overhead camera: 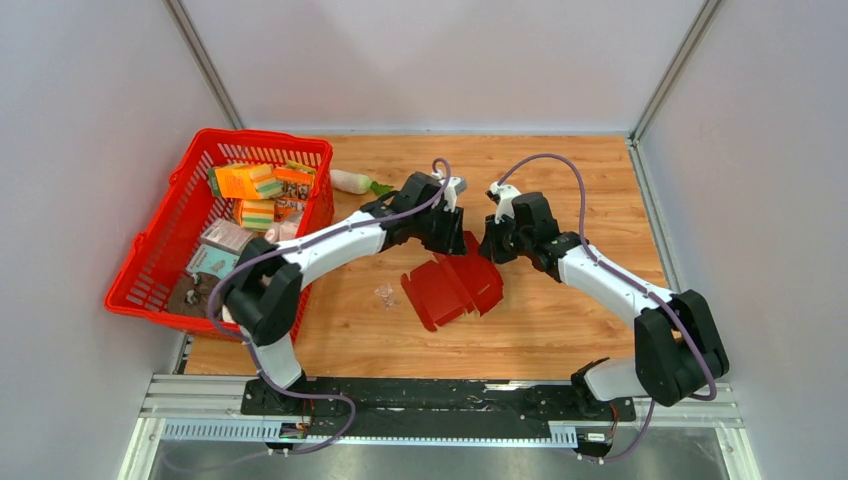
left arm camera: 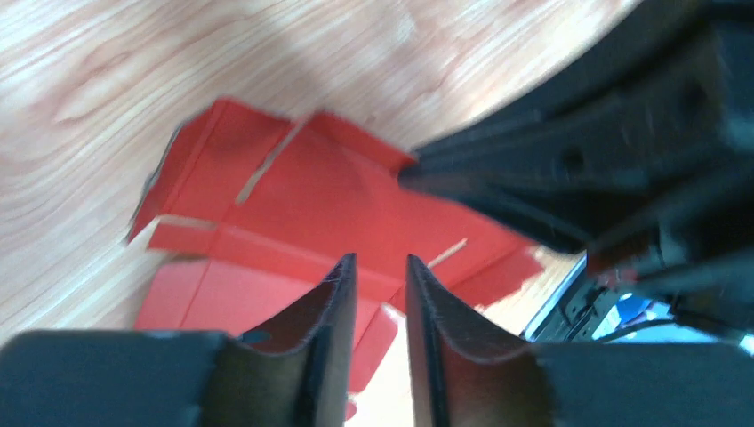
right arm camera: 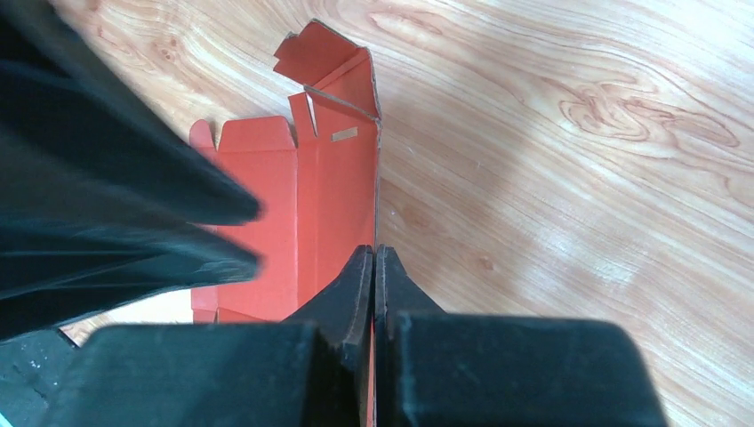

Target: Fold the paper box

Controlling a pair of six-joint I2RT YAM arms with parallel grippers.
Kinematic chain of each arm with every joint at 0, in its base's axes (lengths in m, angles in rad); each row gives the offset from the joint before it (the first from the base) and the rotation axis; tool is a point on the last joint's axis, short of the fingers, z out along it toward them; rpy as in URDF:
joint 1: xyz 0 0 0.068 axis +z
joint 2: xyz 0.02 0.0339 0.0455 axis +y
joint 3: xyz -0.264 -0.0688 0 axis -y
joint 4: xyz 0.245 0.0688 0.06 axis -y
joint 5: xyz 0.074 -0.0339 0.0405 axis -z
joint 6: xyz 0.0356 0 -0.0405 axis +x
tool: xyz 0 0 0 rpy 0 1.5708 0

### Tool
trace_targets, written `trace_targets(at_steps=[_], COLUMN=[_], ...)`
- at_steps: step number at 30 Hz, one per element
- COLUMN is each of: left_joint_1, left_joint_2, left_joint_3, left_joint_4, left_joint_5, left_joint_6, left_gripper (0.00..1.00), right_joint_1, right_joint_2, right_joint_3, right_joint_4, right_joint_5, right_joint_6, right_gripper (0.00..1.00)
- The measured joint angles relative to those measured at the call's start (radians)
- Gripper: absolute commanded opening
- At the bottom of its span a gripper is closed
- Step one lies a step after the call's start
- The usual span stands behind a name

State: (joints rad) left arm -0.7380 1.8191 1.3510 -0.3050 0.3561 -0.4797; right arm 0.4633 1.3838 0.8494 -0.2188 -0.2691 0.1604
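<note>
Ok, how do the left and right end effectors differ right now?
Jaws: the left end effector shows a clear gap between its fingers; the right end effector is pressed shut. Grip: the right one pinches an edge of the paper box; the left one holds nothing, with the card lying beyond its tips. Shared: both are black and meet at the box's far side.

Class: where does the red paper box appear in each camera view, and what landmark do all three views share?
Top external: paper box in the middle of the picture, lying on the table.
Left wrist: paper box centre-left, panels spread out.
Right wrist: paper box left of centre.
Shared landmark: wood-grain tabletop.
</note>
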Motion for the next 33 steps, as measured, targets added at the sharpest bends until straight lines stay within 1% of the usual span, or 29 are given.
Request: trace_targets(at_steps=[3, 5, 6, 8, 9, 12, 14, 18, 21, 24, 31, 33], left_joint_1=[0.014, 0.033, 0.046, 0.08, 0.098, 0.15, 0.193, 0.238, 0.24, 0.24, 0.234, 0.232], left_joint_2=[-0.124, -0.199, -0.234, -0.278, -0.285, -0.272, -0.246, -0.164, -0.109, -0.085, -0.074, -0.07], left_joint_3=[-0.096, -0.165, -0.201, -0.269, -0.294, -0.367, -0.423, -0.449, -0.438, -0.437, -0.447, -0.449], left_joint_4=[0.011, 0.032, 0.047, 0.084, 0.098, 0.175, 0.263, 0.362, 0.412, 0.438, 0.491, 0.497], left_joint_5=[-0.031, -0.057, -0.069, -0.078, -0.077, -0.047, 0.002, 0.073, 0.109, 0.126, 0.144, 0.139], left_joint_6=[0.018, 0.022, 0.024, 0.024, 0.022, 0.003, -0.036, -0.082, -0.096, -0.102, -0.103, -0.103], left_gripper=[0.44, 0.44, 0.42, 0.43, 0.45, 0.48, 0.49, 0.48, 0.45, 0.43, 0.43, 0.47], right_joint_1=[0.0, 0.0, 0.0, 0.0, 0.0, 0.0, 0.0, -0.007, -0.013, -0.015, -0.02, -0.021], right_joint_2=[-0.004, -0.008, -0.01, -0.013, -0.014, -0.014, -0.013, -0.013, -0.009, -0.001, 0.021, 0.023], right_joint_3=[-0.002, -0.002, -0.004, -0.011, -0.016, -0.026, -0.028, -0.034, -0.035, -0.035, -0.035, -0.035], right_joint_4=[0.0, 0.0, 0.001, 0.007, 0.01, 0.015, 0.018, 0.024, 0.039, 0.054, 0.079, 0.085], right_joint_5=[0.008, 0.008, 0.008, 0.004, -0.001, -0.02, -0.035, -0.065, -0.085, -0.101, -0.121, -0.127], right_joint_6=[-0.003, -0.004, -0.003, -0.003, -0.003, -0.003, -0.003, -0.002, 0.001, 0.005, 0.02, 0.027], right_gripper=[0.0, 0.0, 0.0, 0.0, 0.0, 0.0, 0.0, 0.0, 0.0, 0.0, 0.0, 0.0])
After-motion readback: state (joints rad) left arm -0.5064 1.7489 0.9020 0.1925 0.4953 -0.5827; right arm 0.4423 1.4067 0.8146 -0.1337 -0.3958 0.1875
